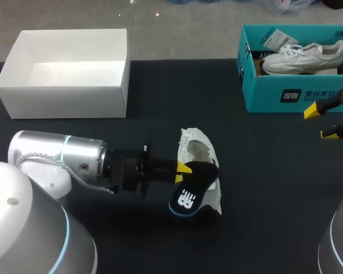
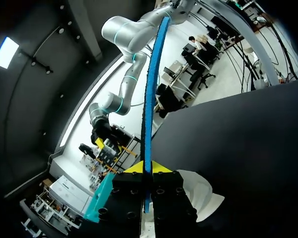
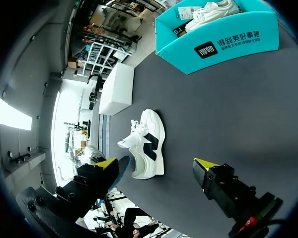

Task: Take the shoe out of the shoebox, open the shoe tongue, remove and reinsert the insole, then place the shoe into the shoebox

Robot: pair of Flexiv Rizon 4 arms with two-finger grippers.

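Two yellow-tipped fingers of your left gripper (image 1: 183,169) are clamping the insole (image 1: 187,197) near one end. It is hanging just over the near end of the shoe (image 1: 199,149), which is lying on the dark table (image 1: 263,188) near the middle, well apart from the white shoebox (image 1: 68,71). From the left wrist the insole is showing edge-on, thin and slightly bowed. I am judging it light, bendy foam that is likely buckling if you are pushing it from far back, so gripping closer to its middle is looking safer. The shoe is looking light and soft-walled, likely sliding under any push. Your right gripper (image 1: 327,121) is hovering with fingers apart near the teal box (image 1: 286,94), free for steadying the shoe's stiffer heel.
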